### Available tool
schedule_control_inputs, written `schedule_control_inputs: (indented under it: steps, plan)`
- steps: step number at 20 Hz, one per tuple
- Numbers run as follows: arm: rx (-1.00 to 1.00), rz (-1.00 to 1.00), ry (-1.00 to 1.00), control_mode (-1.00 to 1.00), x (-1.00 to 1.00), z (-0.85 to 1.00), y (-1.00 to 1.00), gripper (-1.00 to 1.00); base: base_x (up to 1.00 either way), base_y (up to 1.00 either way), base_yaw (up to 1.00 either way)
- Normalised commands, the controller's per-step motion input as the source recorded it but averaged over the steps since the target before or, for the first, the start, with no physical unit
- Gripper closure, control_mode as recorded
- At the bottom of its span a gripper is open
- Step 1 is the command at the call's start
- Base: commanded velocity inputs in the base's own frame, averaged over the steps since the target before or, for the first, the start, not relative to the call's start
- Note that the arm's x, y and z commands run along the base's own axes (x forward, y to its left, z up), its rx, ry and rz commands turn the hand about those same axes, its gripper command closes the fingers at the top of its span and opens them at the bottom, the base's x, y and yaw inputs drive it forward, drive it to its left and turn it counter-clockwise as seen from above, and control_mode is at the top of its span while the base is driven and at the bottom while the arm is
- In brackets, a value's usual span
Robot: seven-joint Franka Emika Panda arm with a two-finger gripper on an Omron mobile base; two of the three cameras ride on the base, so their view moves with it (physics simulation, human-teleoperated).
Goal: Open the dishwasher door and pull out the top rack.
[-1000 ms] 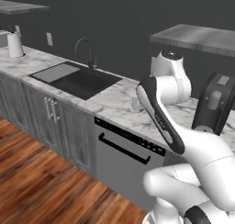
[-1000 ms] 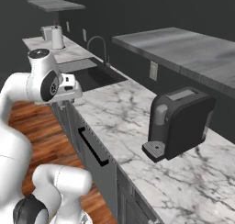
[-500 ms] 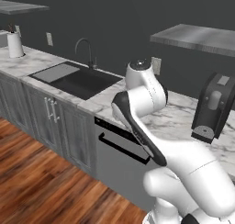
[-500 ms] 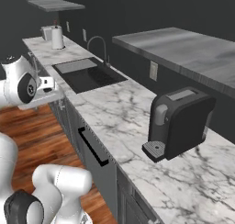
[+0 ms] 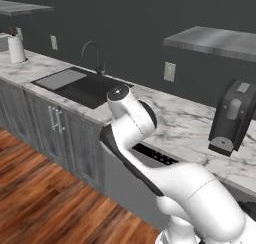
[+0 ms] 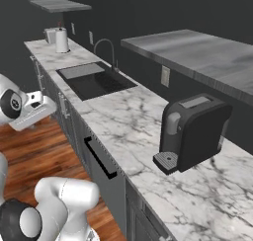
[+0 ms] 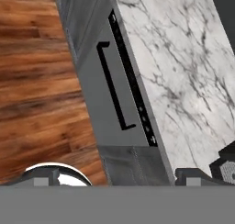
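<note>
The dishwasher door (image 7: 94,97) is a flat grey panel, closed, with its black bar handle (image 7: 112,87) and black control strip (image 7: 133,87) running along the marble counter's edge. From the right base it shows as a grey front (image 6: 106,183) with the handle (image 6: 101,156) sticking out. My gripper (image 7: 118,179) hangs out over the wooden floor, well clear of the door and looking down at it. Its fingertips (image 7: 46,181) stand wide apart, open, holding nothing. My arm (image 5: 130,123) crosses in front of the door. The top rack is hidden behind the closed door.
A black sink (image 5: 82,85) with a faucet (image 5: 95,55) lies left of the dishwasher, above grey cabinet doors (image 5: 55,128). A dark coffee machine (image 6: 195,131) stands on the marble counter (image 6: 128,121). A paper towel roll (image 6: 61,40) sits far back. Wooden floor (image 7: 36,81) spreads before the cabinets.
My arm has swung left and down from over the counter to the front of the dishwasher, carrying the hand out over the floor. The door has stayed closed.
</note>
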Motion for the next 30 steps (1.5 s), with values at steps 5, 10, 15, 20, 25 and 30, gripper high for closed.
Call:
schedule_control_inputs:
  steps: [5, 10, 15, 20, 25, 30]
  plan:
    - [-0.19, 0.00, 0.00, -1.00, 0.00, -0.39, 0.14, -1.00, 0.00, 0.00, 0.00]
    - [-0.17, 0.00, 0.00, -1.00, 0.00, -0.34, 0.04, -1.00, 0.00, 0.00, 0.00]
    - [-0.14, 0.00, 0.00, -1.00, 0.03, -0.38, 0.00, -1.00, 0.00, 0.00, 0.00]
    - [-0.13, 0.00, 0.00, -1.00, 0.07, -0.39, 0.00, -1.00, 0.00, 0.00, 0.00]
    - [-0.10, 0.00, 0.00, -1.00, 0.15, -0.37, 0.00, -1.00, 0.00, 0.00, 0.00]
    - [-0.09, 0.00, 0.00, -1.00, 0.20, -0.35, 0.00, -1.00, 0.00, 0.00, 0.00]
